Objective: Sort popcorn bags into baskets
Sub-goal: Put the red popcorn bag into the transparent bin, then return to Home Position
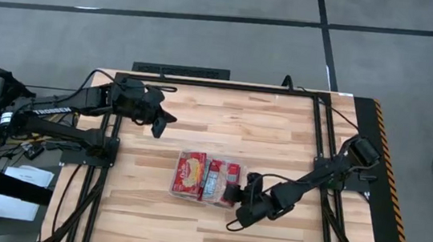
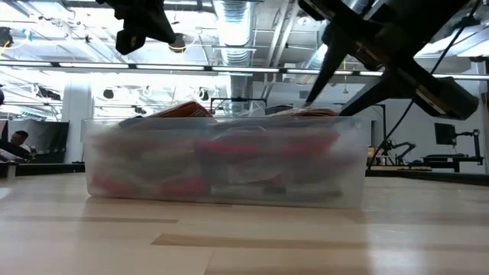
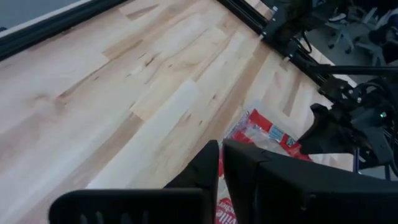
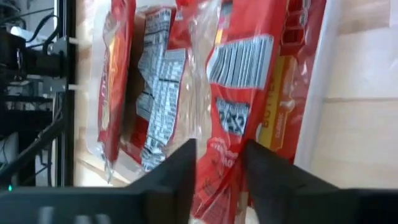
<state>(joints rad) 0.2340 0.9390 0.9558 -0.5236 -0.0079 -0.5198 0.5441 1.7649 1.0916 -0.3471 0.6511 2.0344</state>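
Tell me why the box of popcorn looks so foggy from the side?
In the low view the clear tray has cloudy walls, smearing the popcorn bags into red blurs; ceiling lights glare behind it. In the high view the bags show sharply from above.

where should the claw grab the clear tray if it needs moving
Grip the clear tray by the rim of a short end wall, coming straight down from above. Popcorn bags fill its inside and poke above the rim, so a thin upright wall is the only bare part narrow enough to pinch. The right claw hangs nearest.
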